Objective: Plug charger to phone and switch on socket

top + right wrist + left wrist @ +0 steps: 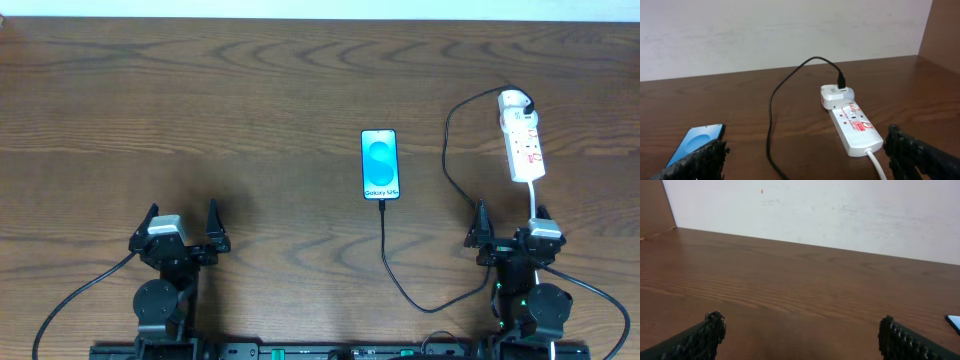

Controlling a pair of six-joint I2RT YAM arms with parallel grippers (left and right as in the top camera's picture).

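Note:
The phone [380, 164] lies flat at mid-table, its blue screen lit with "Galaxy" text. It also shows at the left of the right wrist view [696, 142]. The black charger cable [392, 262] has its tip in the phone's near end. It loops right and up to a white adapter [836, 95] at the far end of the white power strip [523, 145], which also shows in the right wrist view [854, 126]. My left gripper [181, 225] is open and empty at the near left. My right gripper [510, 225] is open and empty just in front of the strip.
The strip's thick white cord [533, 196] runs from its near end back toward my right arm. A pale wall [815, 210] stands beyond the table's far edge. A sliver of the phone shows at the right edge of the left wrist view [955, 322].

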